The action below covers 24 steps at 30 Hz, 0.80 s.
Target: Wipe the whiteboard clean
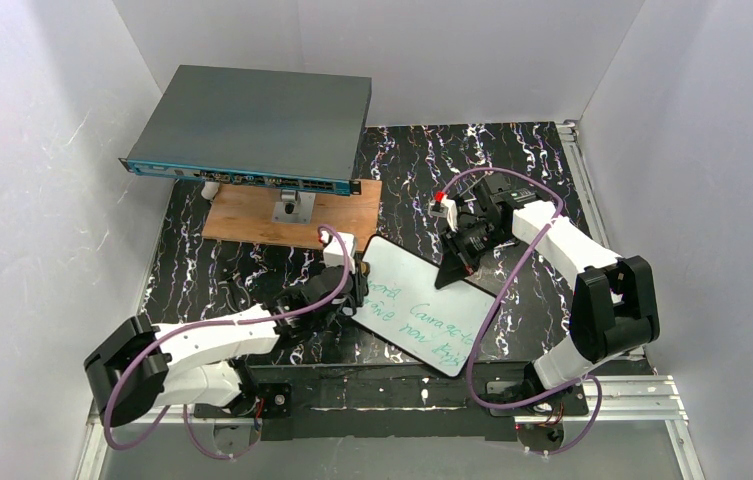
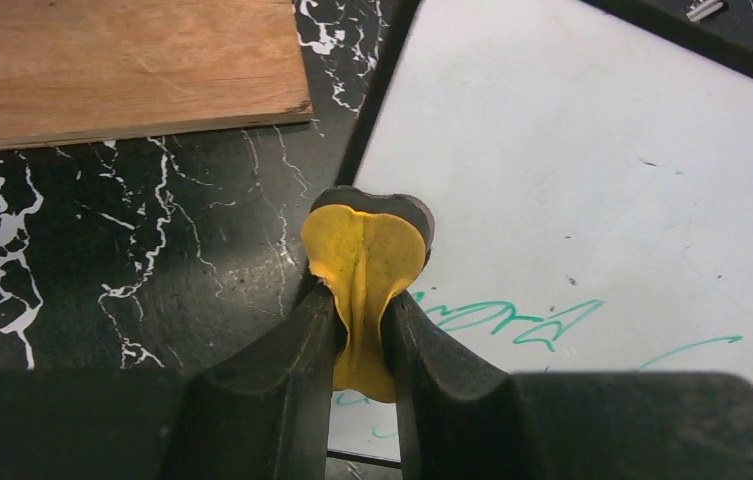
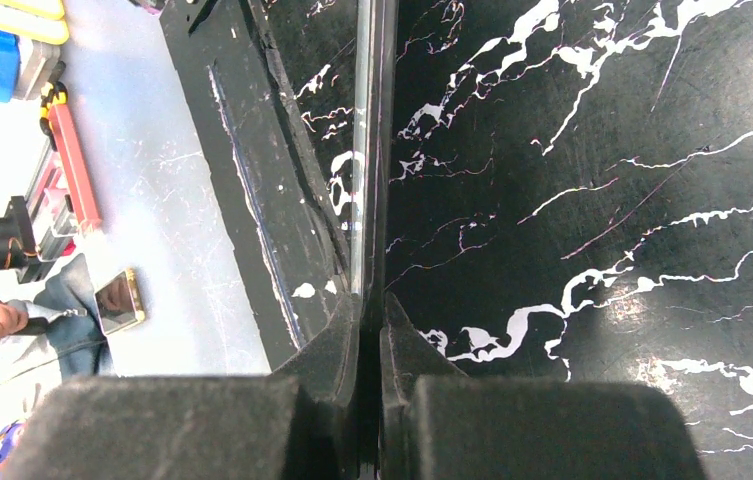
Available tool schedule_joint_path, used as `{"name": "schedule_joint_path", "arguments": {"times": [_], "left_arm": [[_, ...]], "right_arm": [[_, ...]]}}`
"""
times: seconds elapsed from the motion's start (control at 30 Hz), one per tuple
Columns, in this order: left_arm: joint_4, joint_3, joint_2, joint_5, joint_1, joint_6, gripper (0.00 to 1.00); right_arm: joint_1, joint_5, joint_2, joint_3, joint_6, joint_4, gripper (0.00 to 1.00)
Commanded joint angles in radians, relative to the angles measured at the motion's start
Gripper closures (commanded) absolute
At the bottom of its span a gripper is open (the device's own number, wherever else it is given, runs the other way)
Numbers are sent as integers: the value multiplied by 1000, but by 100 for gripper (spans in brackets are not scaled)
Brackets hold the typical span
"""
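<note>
From above, the whiteboard [image 1: 422, 300] lies slantwise on the black marbled surface [image 1: 542, 170] between the two arms. Green writing [image 1: 430, 322] covers its nearer half. The left pincer [image 1: 355, 287] sits at the board's left edge and the right pincer [image 1: 464, 262] at its far right edge. The board looks thin, stiff, light and slick, so it would likely slide under a wipe unless held by the rim. A grey box [image 1: 252, 125] is held up above a wooden plank [image 1: 252, 222] by a metal stand at the back left. The plank's corner comes near the board's far corner and could hamper a long stroke.

In the left wrist view, the pincer is squeezed tight on a soft yellow pad [image 2: 364, 265]. The pad bulges out past the fingertips, over the board's left margin, just beside the first green word.

In the right wrist view, the fingers are closed almost to touching on the board's thin pale edge, which is seen edge-on. That looks like a sound place to steady it.
</note>
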Motion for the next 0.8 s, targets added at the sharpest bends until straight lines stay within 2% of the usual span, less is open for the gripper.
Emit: {"name": "schedule_joint_path", "arguments": {"times": [0.0,0.27,0.43,0.57,0.77], "left_arm": [[-74,92,54,-61,-58,9,100],[-154,206,225,-95,-128,20,100],[-171,188,167,-134,-84,81,100],[-164,164,107,-76,-8,120,100],[-139,149,93,15,10,155,100]], "right_arm": [[9,2,-21,2,-86,63,99],[9,0,-23,2,-88,60,99],[9,-3,-23,2,-89,59,99],[9,-3,-25,2,-90,59,99],[9,0,-25,1,-90,60,99]]}}
